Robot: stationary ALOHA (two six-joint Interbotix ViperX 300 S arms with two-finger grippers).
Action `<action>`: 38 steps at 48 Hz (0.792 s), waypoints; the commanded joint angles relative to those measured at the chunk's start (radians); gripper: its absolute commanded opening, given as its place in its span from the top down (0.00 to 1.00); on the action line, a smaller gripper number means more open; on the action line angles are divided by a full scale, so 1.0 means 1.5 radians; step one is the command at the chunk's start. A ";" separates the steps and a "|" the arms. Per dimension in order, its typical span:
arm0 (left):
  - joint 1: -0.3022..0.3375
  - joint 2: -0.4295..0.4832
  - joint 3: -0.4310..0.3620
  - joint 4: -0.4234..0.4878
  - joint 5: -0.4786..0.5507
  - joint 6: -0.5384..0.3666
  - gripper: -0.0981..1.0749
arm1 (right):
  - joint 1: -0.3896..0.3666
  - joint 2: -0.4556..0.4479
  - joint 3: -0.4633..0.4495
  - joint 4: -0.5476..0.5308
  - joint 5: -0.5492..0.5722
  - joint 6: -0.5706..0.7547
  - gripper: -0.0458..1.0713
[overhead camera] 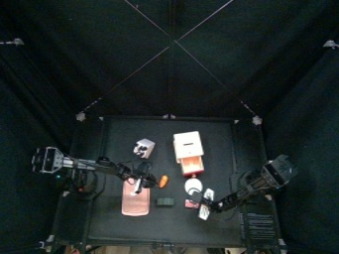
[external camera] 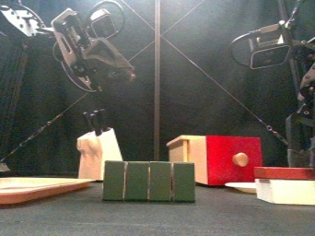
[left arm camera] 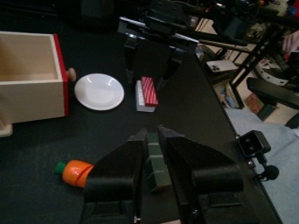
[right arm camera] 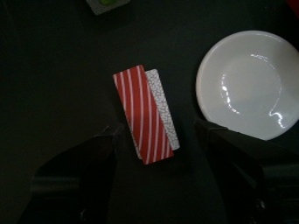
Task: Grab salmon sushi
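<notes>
The salmon sushi [right arm camera: 146,114] is a red-and-white striped slab on a white rice block, lying on the black table next to a white plate [right arm camera: 251,83]. My right gripper [right arm camera: 160,131] hangs right above it, open, with one jaw on each side of the sushi and not touching it. The left wrist view shows the same: the right gripper [left arm camera: 152,54] over the sushi [left arm camera: 147,93]. In the front view the sushi [external camera: 289,175] is at the far right. My left gripper [left arm camera: 155,133] is part open and held high over the table's left part, empty.
A wooden box with a red side [overhead camera: 189,149] stands mid-table, and a pale block toy [overhead camera: 143,148] is left of it. A dark green block [external camera: 149,181], an orange toy [left arm camera: 76,171] and a pink tray [overhead camera: 134,202] lie near the front.
</notes>
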 commanded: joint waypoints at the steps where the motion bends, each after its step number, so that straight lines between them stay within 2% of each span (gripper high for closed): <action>1: -0.001 -0.008 -0.007 -0.003 -0.004 0.001 0.38 | -0.001 -0.006 -0.011 -0.002 -0.002 0.000 0.11; 8: -0.001 -0.008 -0.004 -0.011 -0.002 0.001 0.38 | -0.001 0.009 -0.012 -0.001 -0.003 0.000 0.14; 28: 0.000 -0.008 0.000 -0.017 -0.001 0.001 0.38 | -0.001 0.021 -0.016 0.006 -0.026 0.000 0.36; 38: 0.000 -0.008 0.001 -0.018 -0.001 0.001 0.38 | -0.001 -0.002 -0.020 0.005 -0.026 0.000 0.37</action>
